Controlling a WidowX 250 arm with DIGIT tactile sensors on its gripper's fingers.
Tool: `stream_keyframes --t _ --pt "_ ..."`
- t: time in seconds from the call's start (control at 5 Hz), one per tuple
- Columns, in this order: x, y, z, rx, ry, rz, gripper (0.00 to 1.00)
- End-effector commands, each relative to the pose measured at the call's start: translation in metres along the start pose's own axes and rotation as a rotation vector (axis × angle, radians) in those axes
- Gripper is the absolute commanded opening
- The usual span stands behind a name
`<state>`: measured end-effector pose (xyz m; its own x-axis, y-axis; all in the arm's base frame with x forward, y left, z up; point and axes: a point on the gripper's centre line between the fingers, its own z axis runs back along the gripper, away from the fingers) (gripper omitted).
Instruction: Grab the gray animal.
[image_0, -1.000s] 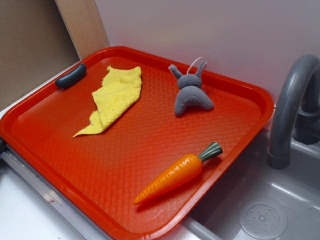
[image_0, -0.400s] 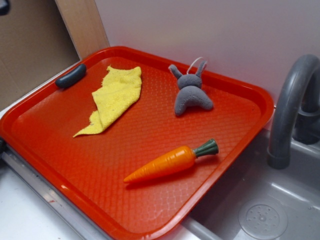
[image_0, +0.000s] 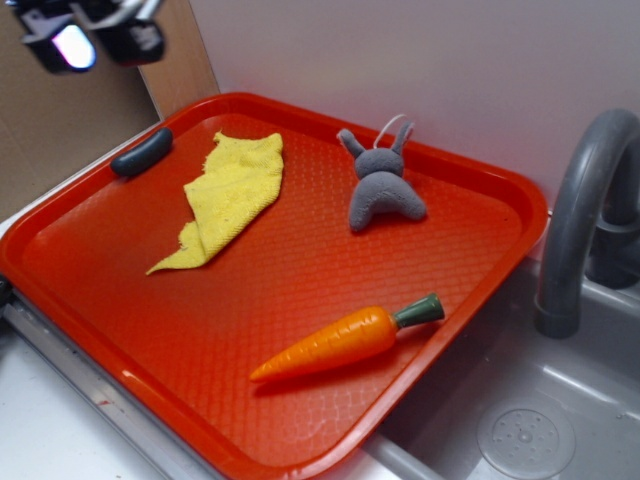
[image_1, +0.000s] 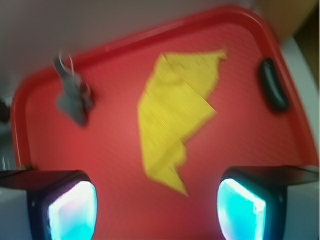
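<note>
While the gripper (image_0: 93, 40) hangs high over the far left corner of the scene, its two fingers (image_1: 70, 210) stand wide apart with nothing between them. Below it one red tray (image_0: 300, 300) carries four things. From the left: one dark gray sausage-shaped piece (image_0: 141, 152) lies against the tray's rim; one yellow cloth (image_0: 228, 196) lies crumpled just beside it, running toward the middle; one gray animal (image_0: 381, 186) sits near the back rim, ears and white loop pointing at the wall, legs toward the tray's centre; one carrot (image_0: 345, 338) lies near the front right rim, its green top close to the edge. The rabbit stands well apart from the cloth and the carrot, with bare red tray on three sides of it. Right of the tray a gray sink (image_0: 520, 420) drops away, with one curved faucet (image_0: 580, 220) rising beside the tray's right edge.
</note>
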<state>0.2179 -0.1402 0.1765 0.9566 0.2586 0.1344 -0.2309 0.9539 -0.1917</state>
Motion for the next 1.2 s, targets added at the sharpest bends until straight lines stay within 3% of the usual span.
stream_keyframes --t 0.0,0.2,0.6,0.8,1.0 --pt "0.041 -0.061 -0.042 0.026 0.0 0.101 1.0" --pt "0.054 -0.071 -0.068 0.036 0.027 0.177 1.0" --pt "0.054 -0.09 -0.111 0.026 0.075 0.196 1.0" --pt "0.057 -0.096 -0.128 0.005 0.098 0.191 1.0" --pt "0.066 -0.107 -0.133 -0.068 0.112 0.214 1.0"
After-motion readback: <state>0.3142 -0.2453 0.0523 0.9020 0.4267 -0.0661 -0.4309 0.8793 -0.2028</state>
